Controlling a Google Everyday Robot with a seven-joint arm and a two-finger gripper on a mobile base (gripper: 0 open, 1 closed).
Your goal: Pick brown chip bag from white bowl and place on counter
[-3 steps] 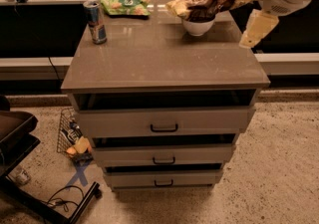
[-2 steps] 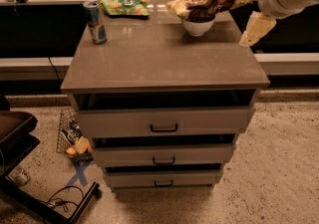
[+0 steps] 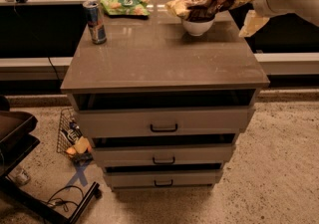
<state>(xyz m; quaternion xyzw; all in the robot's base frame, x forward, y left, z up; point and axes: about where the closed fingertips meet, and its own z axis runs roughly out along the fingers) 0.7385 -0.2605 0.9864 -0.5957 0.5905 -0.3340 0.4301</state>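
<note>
The brown chip bag (image 3: 204, 3), crinkled with pale yellow ends, lies across the white bowl (image 3: 198, 27) at the back right of the counter (image 3: 164, 61). It is wider than the bowl and hangs over both sides. My gripper (image 3: 252, 23) hangs from the white arm at the upper right. It is just beyond the counter's right edge, to the right of the bowl and apart from the bag's right end.
A flat green snack bag (image 3: 124, 5) lies at the back left and a blue drink can (image 3: 94, 21) stands at the left edge. Three black-handled drawers (image 3: 163, 127) sit below. A wire basket (image 3: 74, 136) and a black chair base (image 3: 20, 138) are on the floor at left.
The arm and gripper have shifted slightly left, closer to the bag's right end. The bag, the bowl and the other things have not moved.
</note>
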